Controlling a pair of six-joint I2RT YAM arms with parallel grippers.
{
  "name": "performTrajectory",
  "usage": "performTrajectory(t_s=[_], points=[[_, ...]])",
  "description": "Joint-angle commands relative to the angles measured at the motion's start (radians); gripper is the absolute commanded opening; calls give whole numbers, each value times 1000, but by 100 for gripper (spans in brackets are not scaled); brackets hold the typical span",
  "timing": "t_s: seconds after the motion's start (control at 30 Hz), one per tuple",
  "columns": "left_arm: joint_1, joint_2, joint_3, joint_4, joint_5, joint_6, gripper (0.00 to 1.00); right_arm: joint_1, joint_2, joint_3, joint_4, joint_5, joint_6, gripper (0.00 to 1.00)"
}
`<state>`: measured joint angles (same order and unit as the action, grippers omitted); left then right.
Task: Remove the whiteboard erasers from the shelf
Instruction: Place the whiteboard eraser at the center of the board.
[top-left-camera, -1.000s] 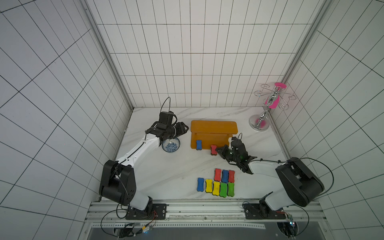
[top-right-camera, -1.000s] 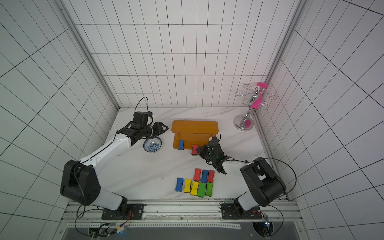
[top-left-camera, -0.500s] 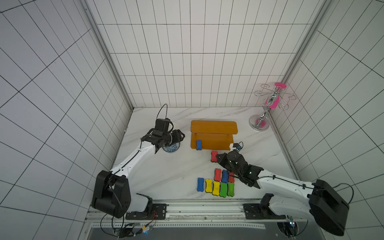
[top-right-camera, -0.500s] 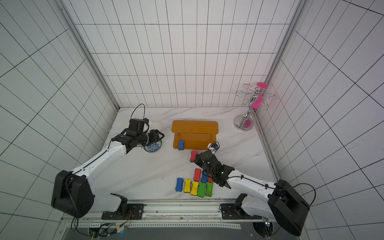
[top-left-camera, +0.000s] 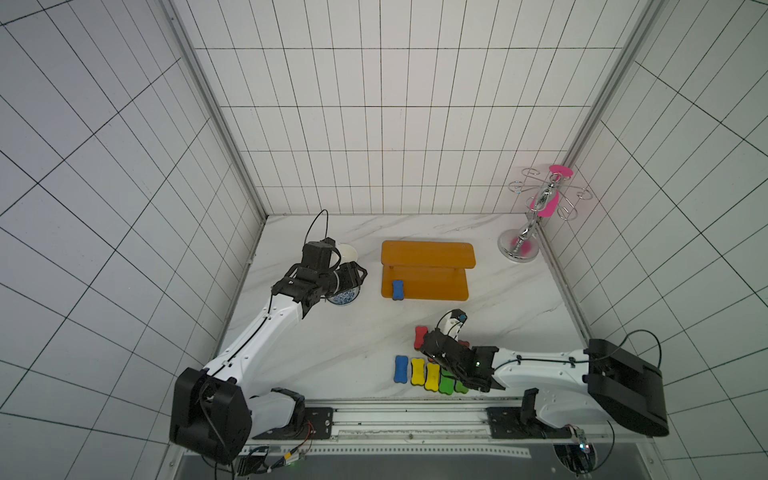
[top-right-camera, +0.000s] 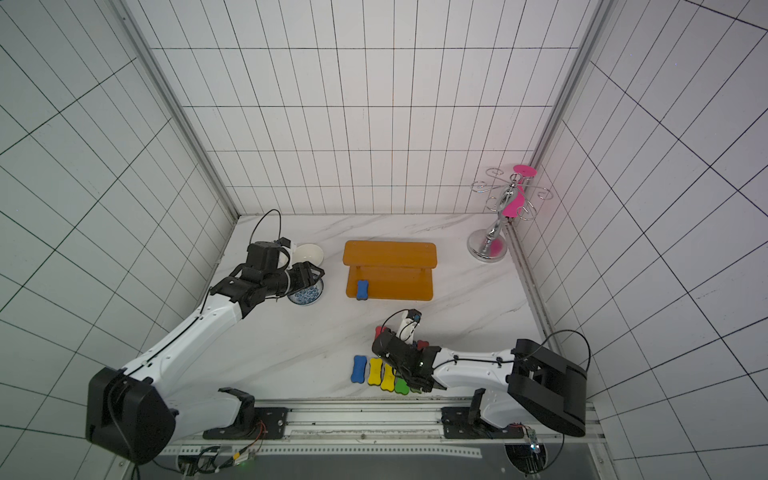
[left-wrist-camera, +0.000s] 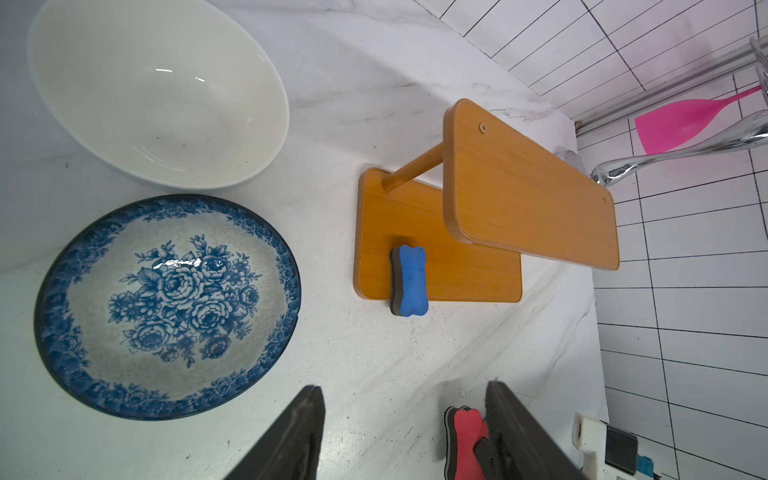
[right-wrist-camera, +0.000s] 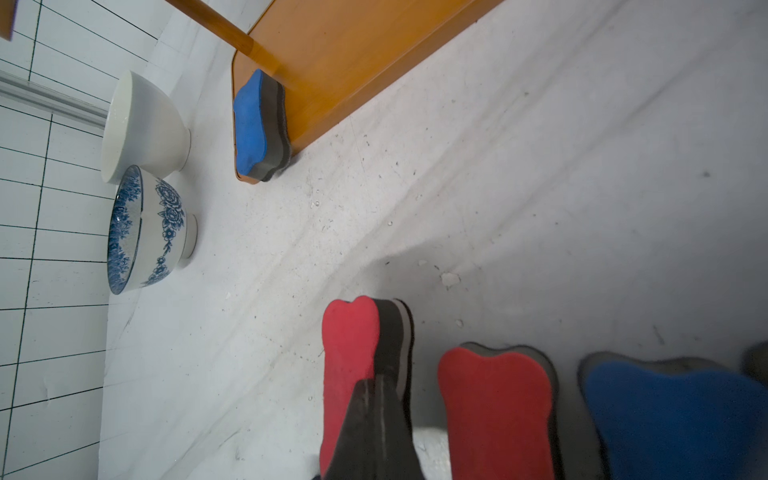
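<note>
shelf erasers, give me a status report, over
Left gripper open, empty, by the floral bowl. Right gripper shut on a red eraser. One blue eraser on the lower board of the shelf, overhanging the edge. Nothing blocking it.

Both top views come through to me bright and even, lit from overhead, with only faint soft shadows under the arms on the table (top-left-camera: 332, 353). On the left wrist feed I get small glare spots in the white bowl (left-wrist-camera: 158, 83) and the patterned bowl (left-wrist-camera: 174, 262), and the tile lines curve near the edge. On the right wrist feed the blue eraser at the corner (right-wrist-camera: 673, 415) is blurred and sits in dim shadow.
</note>
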<state>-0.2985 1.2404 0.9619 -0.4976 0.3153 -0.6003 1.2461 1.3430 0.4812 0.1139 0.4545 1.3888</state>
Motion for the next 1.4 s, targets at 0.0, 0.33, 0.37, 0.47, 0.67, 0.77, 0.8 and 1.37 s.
performTrajectory(t_s=[0.0,0.33,0.37,0.47,0.67,0.77,0.8,1.37], points=[[-4,-20,-12,1,-22,11,65,11,10,38,-6,35,-1,0],[-5,-15,-14,-1,-32,14,65,15,22,7,36,-8,-30,0],[-6,-13,-14,-1,-33,14,65,15,22,4,31,-10,-20,0],[-5,-11,-13,1,-34,15,65,15,31,-1,36,-20,-17,0],[-5,-6,-12,-1,-35,16,65,15,40,-10,40,-32,-9,0],[-4,-4,-12,1,-35,16,65,15,42,-27,44,-47,7,0],[-5,-4,-12,0,-35,17,65,14,39,-35,47,-49,12,0],[-4,-2,-10,1,-33,14,66,13,34,-45,52,-70,15,10]])
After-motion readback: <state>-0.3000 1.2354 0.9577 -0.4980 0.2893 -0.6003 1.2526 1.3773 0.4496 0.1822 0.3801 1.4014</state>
